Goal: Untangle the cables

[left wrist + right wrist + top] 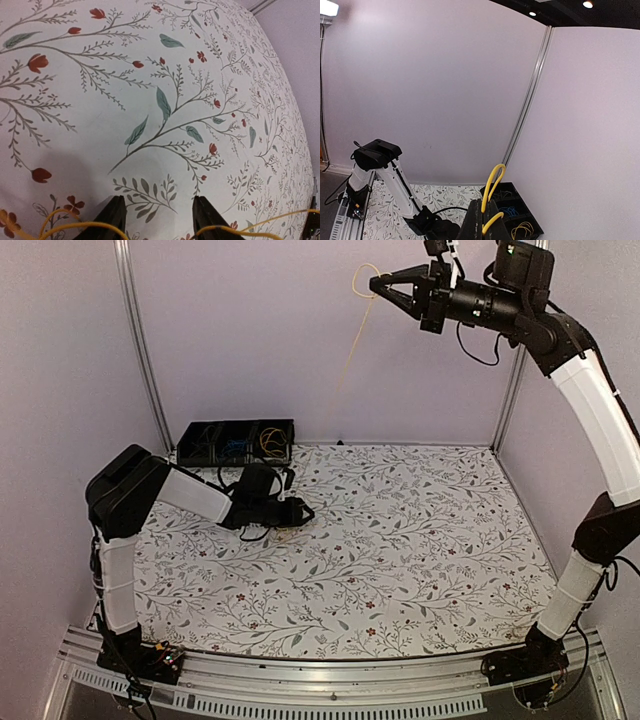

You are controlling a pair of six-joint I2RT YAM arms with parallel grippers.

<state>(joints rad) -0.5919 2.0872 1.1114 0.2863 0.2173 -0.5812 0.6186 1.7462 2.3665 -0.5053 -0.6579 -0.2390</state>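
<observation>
Matt floral cloth [150, 100], glossy yellow cable [492, 221], matt black plastic bin [235, 443].

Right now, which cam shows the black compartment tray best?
Top external: the tray sits mostly unobstructed at the back left of the table. Right wrist shows it small and partly hidden at the bottom edge. Left wrist misses it.

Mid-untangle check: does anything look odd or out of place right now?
The right pincer is high up by the back wall, shut on a yellow cable that dangles in mid-air. The left pincer sits low over the cloth, jaws apart, a yellow wire running across its fingers. Nothing looks damaged.
</observation>
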